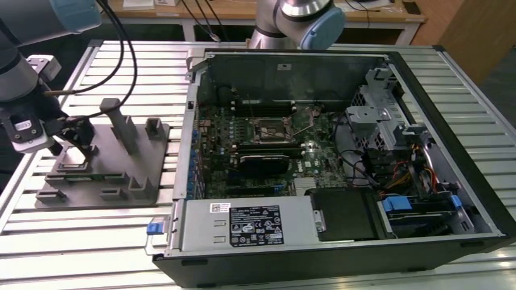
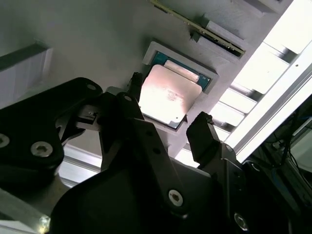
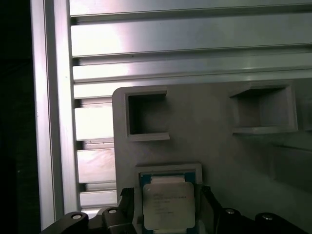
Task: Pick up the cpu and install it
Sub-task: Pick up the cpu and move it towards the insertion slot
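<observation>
The cpu (image 2: pixel 168 95) is a small square chip with a shiny metal top, sitting between my two black fingers in its pale-rimmed pocket in the grey fixture block (image 1: pixel 105 166). My gripper (image 2: pixel 168 100) is open around it, one finger beyond each opposite edge. In the first wrist view the cpu (image 3: pixel 168 204) is framed by the same gripper (image 3: pixel 168 207). In the exterior view the gripper (image 1: pixel 71 144) hovers over the fixture's corner at the exterior view's left. The black motherboard socket (image 1: pixel 270 128) lies inside the open computer case.
The open computer case (image 1: pixel 435 78) takes up the middle and the exterior view's right, with high metal walls, cables and a drive cage. Upright posts (image 1: pixel 121 124) rise from the fixture close to the gripper. A second arm's base (image 1: pixel 294 21) stands behind the case. The slatted aluminium table (image 1: pixel 81 241) lies underneath.
</observation>
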`<state>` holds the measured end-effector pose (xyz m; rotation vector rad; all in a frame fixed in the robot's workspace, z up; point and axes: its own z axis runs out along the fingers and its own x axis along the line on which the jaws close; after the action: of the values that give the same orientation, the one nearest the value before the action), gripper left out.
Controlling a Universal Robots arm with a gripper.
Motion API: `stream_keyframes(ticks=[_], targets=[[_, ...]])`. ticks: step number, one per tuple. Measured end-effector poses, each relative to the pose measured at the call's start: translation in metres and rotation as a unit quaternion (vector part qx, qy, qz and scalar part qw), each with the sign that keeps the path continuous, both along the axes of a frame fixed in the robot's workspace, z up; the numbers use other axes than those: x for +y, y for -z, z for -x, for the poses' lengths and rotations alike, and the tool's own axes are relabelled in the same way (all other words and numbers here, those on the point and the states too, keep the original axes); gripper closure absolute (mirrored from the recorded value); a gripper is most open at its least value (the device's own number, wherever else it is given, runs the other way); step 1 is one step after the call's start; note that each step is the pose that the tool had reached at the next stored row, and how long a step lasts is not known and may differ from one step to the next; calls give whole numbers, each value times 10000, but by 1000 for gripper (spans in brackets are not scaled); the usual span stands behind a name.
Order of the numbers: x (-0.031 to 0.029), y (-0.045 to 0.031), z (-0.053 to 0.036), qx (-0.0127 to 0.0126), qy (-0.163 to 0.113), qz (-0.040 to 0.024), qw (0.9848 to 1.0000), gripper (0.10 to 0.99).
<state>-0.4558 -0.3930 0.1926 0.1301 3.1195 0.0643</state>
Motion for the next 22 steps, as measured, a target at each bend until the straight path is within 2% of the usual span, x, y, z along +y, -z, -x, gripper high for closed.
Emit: stream_keyframes(ticks=[13,22], targets=[[-3,35,-16,0,-77,2,10000,439],[-26,61,-17,0,-165,4,9999,439]])
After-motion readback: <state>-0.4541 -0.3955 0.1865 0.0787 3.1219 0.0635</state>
